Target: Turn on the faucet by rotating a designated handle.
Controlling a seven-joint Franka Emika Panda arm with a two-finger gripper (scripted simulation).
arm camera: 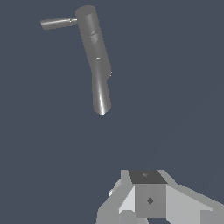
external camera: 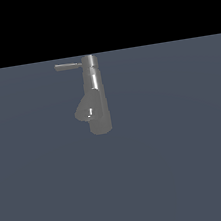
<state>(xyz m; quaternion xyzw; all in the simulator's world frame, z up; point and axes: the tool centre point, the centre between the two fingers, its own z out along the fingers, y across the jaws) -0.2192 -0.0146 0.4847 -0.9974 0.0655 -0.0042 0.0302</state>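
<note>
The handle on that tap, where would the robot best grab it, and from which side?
Probably near the free tip of the handle, the thin rod jutting sideways from the top of the faucet toward the exterior view's left. It is slim enough to fit between fingers, and the tip gives most leverage. Coming from above looks best, as nothing sits over it. The gripper is well clear of it.

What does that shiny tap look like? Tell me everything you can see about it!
The faucet is shiny grey metal and stands upright on the plain blue-grey floor. It has a tall round column, and a long cone-shaped spout branches off high up. From its top cap a thin rod, the handle, sticks out sideways toward the exterior view's left. Nothing touches it; the gripper shows only in the wrist view, well clear.
</note>
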